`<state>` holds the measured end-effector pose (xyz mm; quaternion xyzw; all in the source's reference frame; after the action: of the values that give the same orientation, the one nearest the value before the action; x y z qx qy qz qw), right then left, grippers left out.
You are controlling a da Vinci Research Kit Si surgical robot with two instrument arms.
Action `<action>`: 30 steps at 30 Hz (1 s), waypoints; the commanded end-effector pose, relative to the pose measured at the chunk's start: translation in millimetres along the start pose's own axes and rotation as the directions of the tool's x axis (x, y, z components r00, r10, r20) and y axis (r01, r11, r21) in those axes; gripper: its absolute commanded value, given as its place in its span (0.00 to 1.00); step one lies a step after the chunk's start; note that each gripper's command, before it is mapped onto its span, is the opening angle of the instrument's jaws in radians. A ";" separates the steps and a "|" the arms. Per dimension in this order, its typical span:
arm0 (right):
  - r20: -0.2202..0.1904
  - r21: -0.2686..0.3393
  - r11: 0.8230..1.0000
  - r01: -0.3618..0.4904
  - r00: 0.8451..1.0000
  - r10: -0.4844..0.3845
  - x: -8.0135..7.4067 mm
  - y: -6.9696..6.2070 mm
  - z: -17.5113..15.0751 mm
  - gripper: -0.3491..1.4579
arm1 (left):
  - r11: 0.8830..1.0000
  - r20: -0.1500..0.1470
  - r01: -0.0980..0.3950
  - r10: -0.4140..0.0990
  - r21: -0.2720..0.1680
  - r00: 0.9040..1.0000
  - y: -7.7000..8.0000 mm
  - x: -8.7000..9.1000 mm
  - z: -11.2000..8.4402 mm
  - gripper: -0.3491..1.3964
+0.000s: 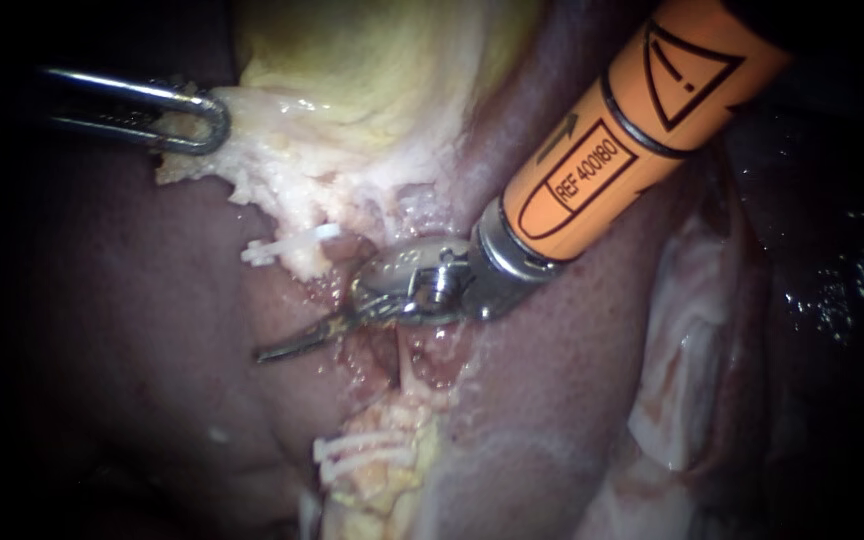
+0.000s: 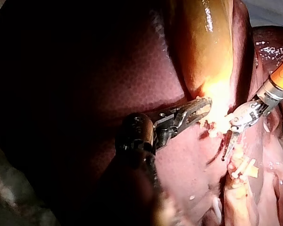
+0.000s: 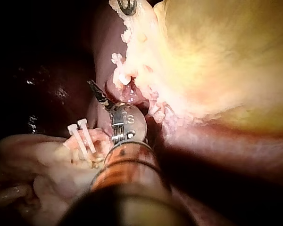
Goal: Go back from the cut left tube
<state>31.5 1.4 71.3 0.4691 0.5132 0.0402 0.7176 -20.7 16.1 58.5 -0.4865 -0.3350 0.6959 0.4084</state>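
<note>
Though done cutting the left tube (image 1: 404,385), hovers near the cut with right instrument (image 1: 287,348) blades together; grips gallbladder (image 1: 372,70) with left instrument (image 1: 202,120); retreat seemingly unstarted.

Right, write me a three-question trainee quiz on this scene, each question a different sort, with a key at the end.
1. True or false: the right tool has its jaws wide open.
2. The left tool has its jaws shut on: A nothing; B the gallbladder; C the right tool.
3. Fill in: the right tool's shaft is ___ in colour.

Key: 1 false, the jaws lie together; 2 B; 3 orange.
</note>
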 end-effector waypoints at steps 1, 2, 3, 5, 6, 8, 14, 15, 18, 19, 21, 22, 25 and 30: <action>-0.005 0.006 1.000 0.001 1.000 -0.001 0.0 -0.1 -0.1 0.00 | 1.000 0.000 0.000 0.000 0.000 1.000 0.0 0.0 0.0 0.00; -0.013 0.009 1.000 0.002 1.000 -0.002 0.0 -0.1 -0.1 0.00 | 1.000 0.000 0.000 0.000 0.000 1.000 0.0 0.0 0.0 0.00; -0.025 0.013 1.000 0.003 1.000 -0.003 -0.1 -0.1 -0.1 0.20 | 1.000 0.000 0.000 0.000 -0.001 1.000 0.0 0.0 0.0 0.00; -0.049 0.022 1.000 0.007 0.999 -0.006 -0.1 -0.1 -0.2 0.51 | 1.000 0.000 -0.001 0.001 -0.001 1.000 0.0 0.0 0.0 0.00; -0.058 0.025 1.000 0.009 0.998 -0.007 -0.1 -0.1 -0.2 0.62 | 1.000 0.000 -0.001 0.001 -0.001 1.000 0.0 0.0 -0.1 0.00; -0.069 0.029 1.000 0.010 0.998 -0.008 0.0 -0.2 -0.1 0.75 | 1.000 0.000 -0.001 0.001 -0.001 1.000 0.0 0.0 -0.1 0.00; -0.069 0.032 0.999 0.011 0.998 -0.009 -0.1 -0.3 -0.4 0.84 | 1.000 0.000 -0.001 0.001 -0.001 1.000 -0.1 0.0 -0.1 0.00; -0.069 0.032 0.999 0.011 0.998 -0.009 -0.1 -0.4 -0.4 0.84 | 1.000 0.001 -0.001 0.001 -0.001 1.000 -0.1 0.0 -0.1 0.00; -0.068 0.035 0.999 0.011 0.998 -0.009 -0.3 -0.7 -0.8 0.84 | 1.000 0.001 -0.001 0.001 -0.002 1.000 -0.1 0.0 -0.1 0.00; -0.069 0.031 0.999 0.012 0.998 -0.009 -0.3 -0.9 -0.9 0.85 | 1.000 0.001 -0.001 0.001 -0.002 1.000 -0.2 0.0 -0.1 0.00; -0.080 -0.010 1.000 0.011 0.997 -0.011 -0.7 -1.7 -1.6 0.87 | 1.000 0.001 -0.001 0.001 -0.002 1.000 -0.2 0.0 -0.2 0.00; -0.090 -0.045 0.999 0.009 0.996 -0.013 -0.9 -2.2 -2.0 0.89 | 1.000 0.001 -0.001 0.001 -0.002 1.000 -0.2 -0.1 -0.2 0.00; -0.132 -0.265 0.964 0.033 0.989 -0.070 -1.9 -4.2 -3.3 0.99 | 1.000 0.001 -0.001 0.001 -0.002 1.000 -0.2 -0.1 -0.2 0.00; -0.075 -0.525 0.836 0.161 0.969 -0.234 -4.0 -7.2 -6.4 0.99 | 1.000 0.001 -0.001 0.001 -0.002 1.000 -0.2 -0.1 -0.2 0.00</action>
<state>20.4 -0.7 68.8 0.1838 0.5748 0.1329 0.7862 -20.4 16.1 58.6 -0.4868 -0.3356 0.6960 0.4076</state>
